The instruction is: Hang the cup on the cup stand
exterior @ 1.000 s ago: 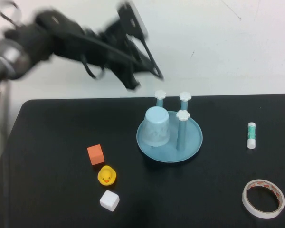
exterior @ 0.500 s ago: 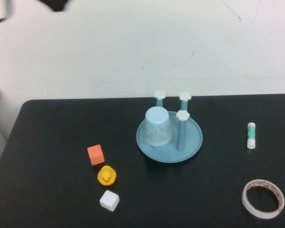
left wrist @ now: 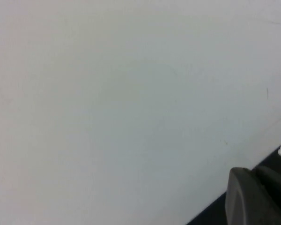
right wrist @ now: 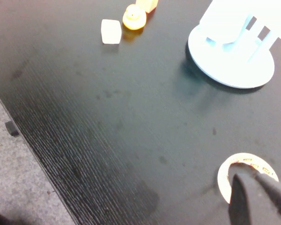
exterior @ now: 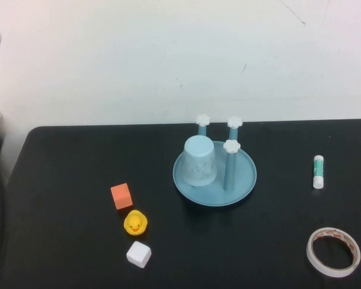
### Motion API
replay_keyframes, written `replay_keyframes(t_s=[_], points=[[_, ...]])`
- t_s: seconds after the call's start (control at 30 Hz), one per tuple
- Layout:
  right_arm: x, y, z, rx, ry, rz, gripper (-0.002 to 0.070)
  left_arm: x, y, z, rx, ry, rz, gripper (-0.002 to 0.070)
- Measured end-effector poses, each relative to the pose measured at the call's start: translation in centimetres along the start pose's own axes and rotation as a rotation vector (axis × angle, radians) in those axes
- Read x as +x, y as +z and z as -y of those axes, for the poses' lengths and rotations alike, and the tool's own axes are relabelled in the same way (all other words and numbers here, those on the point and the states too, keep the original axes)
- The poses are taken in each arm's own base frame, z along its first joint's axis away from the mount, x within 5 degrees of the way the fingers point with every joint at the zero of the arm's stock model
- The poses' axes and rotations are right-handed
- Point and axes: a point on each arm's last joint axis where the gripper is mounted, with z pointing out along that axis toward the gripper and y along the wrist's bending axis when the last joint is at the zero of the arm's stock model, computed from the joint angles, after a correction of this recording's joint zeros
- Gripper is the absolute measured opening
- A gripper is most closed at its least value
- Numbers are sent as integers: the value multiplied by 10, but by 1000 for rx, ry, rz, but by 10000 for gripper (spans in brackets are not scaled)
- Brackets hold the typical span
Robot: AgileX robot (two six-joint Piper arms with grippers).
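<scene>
Now the cup sits upside down over one post of the cup stand, its rim down in the stand's dish; three white flower-capped posts show beside and behind it. The cup stand rests on the black bench. An orange cube, a yellow duck and a white cube lie well apart from the stand on the robot's left. A glue stick and a tape roll lie on its right. The left gripper is lifted off to the left of the stand, facing the white wall, fingers clenched on nothing. The right gripper hangs short of the tape roll, fingers clenched, empty.
</scene>
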Motion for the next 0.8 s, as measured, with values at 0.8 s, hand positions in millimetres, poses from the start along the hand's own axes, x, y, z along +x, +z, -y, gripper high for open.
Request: replay_keyframes(t_s=[0.8], points=[[-1,0,0,0,0,14,0,190,-90,103,52,-145,-121,-1]])
